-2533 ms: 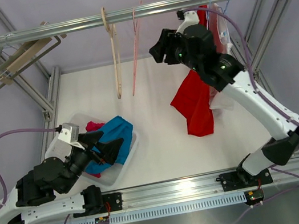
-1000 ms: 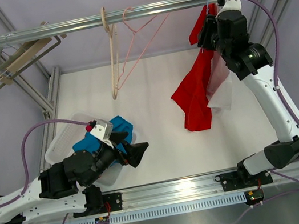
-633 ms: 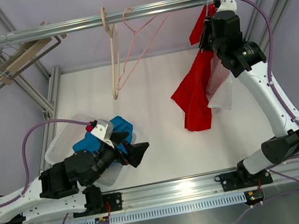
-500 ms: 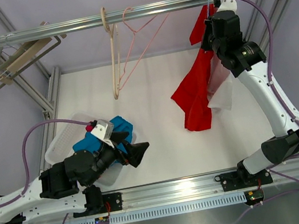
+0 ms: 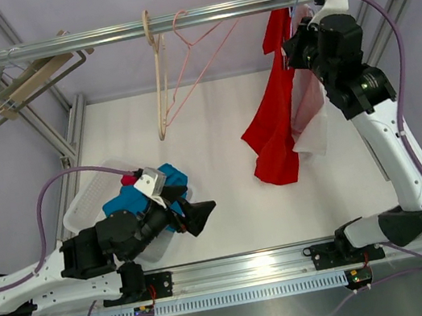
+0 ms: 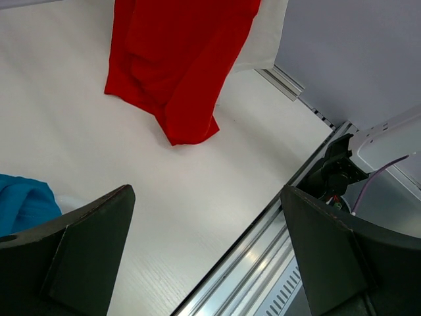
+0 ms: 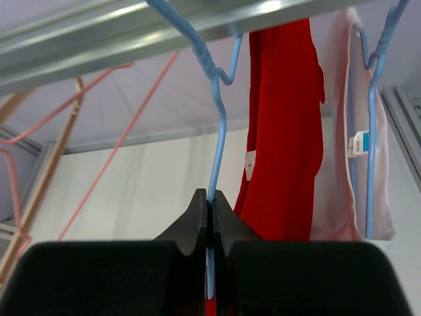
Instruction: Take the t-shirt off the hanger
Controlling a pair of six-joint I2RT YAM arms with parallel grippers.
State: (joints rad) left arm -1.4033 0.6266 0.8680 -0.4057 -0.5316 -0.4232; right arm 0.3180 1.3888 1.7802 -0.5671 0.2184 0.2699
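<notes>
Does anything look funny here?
Yes. The red t-shirt hangs bunched in a twist instead of spread flat, with the right gripper pinching the blue hanger. The pink hanger also tilts sideways on the rail.

Both arms share one build: glossy white link shells joined by chunky matte-black joint housings. The left arm (image 5: 89,253) lies across the lower left of the top view, and the right arm (image 5: 395,150) runs up the right side. A lilac cable (image 5: 63,175) loops off the left arm. A matching cable (image 5: 395,27) arcs near the upper right corner. A silver-grey camera block (image 5: 151,182) caps the left wrist.

The left gripper (image 6: 207,194) has broad, flat, matte-black fingers (image 6: 85,253) with bevelled edges, filling its view's lower corners. The right gripper (image 7: 209,201) has black fingers (image 7: 191,227) tapering to thin tips at bottom centre.
</notes>
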